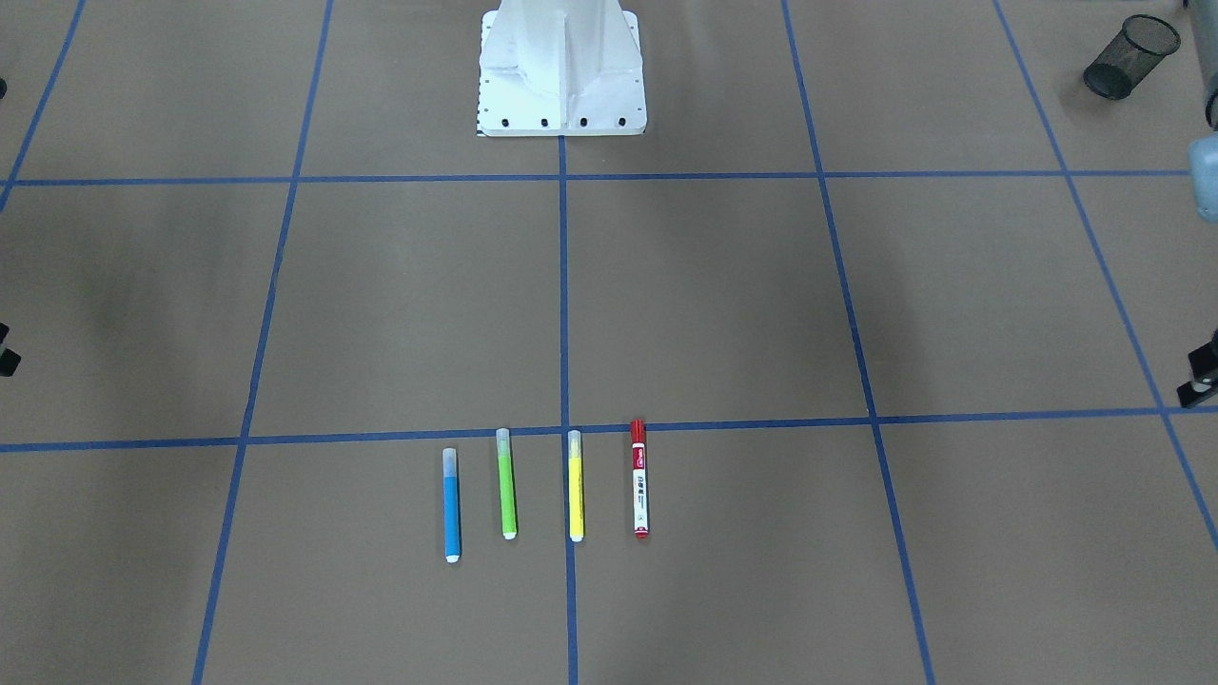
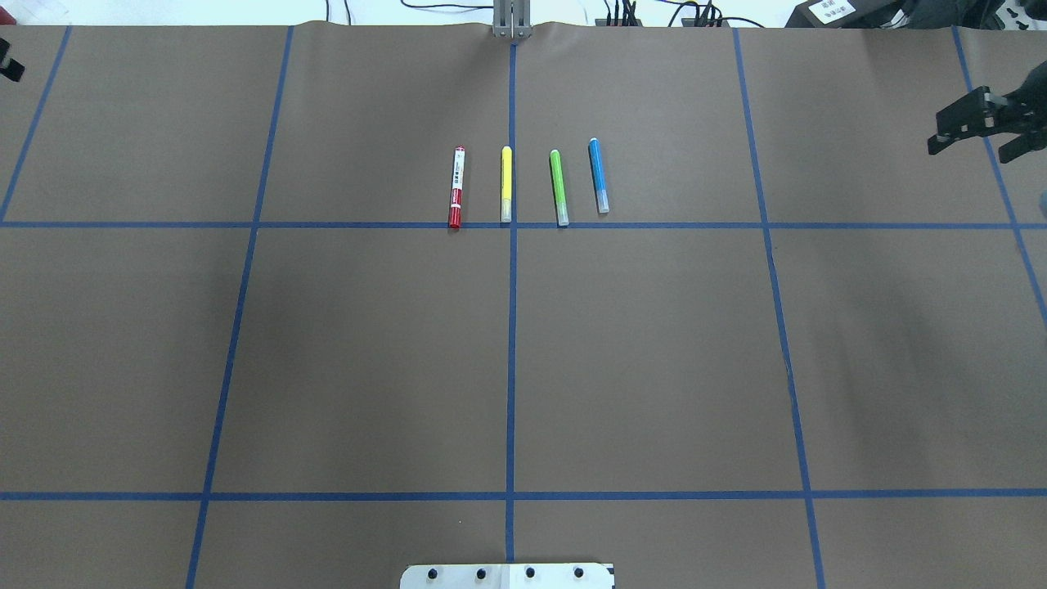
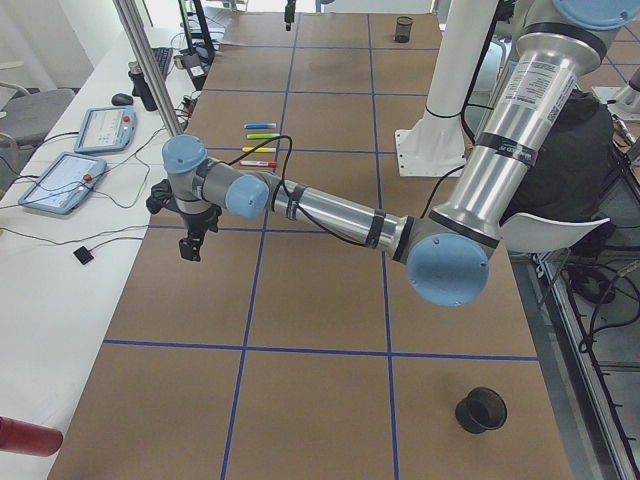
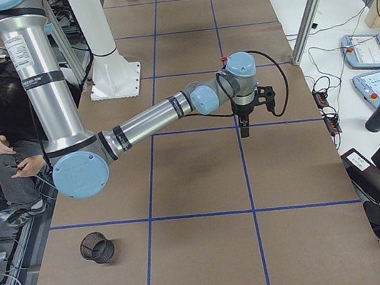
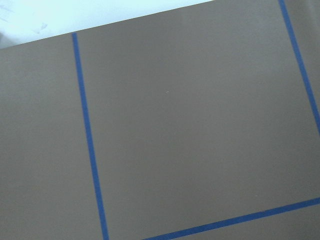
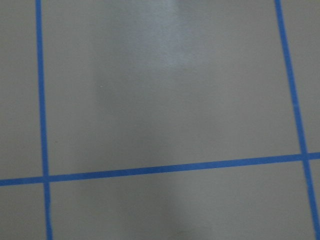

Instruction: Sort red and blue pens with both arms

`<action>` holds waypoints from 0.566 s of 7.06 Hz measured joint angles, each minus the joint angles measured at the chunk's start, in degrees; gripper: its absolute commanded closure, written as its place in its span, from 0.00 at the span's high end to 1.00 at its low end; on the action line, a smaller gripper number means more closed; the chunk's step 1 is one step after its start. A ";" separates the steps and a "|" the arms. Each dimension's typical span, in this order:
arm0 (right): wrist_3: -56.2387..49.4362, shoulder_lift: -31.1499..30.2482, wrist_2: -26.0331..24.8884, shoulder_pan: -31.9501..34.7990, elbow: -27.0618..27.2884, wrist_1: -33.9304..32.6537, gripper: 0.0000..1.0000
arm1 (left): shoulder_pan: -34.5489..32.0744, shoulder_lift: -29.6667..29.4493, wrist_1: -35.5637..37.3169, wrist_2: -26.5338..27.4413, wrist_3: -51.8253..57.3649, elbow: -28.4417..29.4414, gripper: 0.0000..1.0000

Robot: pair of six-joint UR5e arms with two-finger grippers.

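Four pens lie side by side in a row on the brown table. The red pen [image 2: 456,188] [image 1: 639,480], white-barrelled with a red cap, is at one end. At the other end lies the slim blue pen [image 2: 599,176] [image 1: 451,504]. My right gripper [image 2: 969,146] [image 4: 244,130] hovers at the table's far right, well away from the pens, its fingers spread and empty. My left gripper [image 3: 190,240] [image 1: 1201,376] hangs over the far left; only a sliver of it shows at the front and top view edges, but the left view shows it is open. Both wrist views show only bare table.
A green pen [image 2: 559,188] and a yellow pen [image 2: 506,184] lie between the red and blue ones. Black mesh cups stand near the robot's side at each table end [image 1: 1130,57] [image 4: 97,247]. The white robot base [image 1: 561,76] stands mid-table edge. A person [image 4: 7,128] sits behind it.
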 measured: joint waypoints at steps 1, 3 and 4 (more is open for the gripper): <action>0.86 2.87 -0.13 -2.67 -0.31 -0.20 1.00 | 4.39 -3.66 0.22 1.59 -2.26 1.20 1.00; 1.27 4.83 -0.49 -7.15 -0.69 1.11 1.00 | 11.57 -8.95 0.75 4.70 -5.78 3.96 1.00; 1.40 4.89 -0.54 -8.24 -0.83 2.39 1.00 | 14.28 -11.83 0.74 5.15 -7.84 5.65 1.00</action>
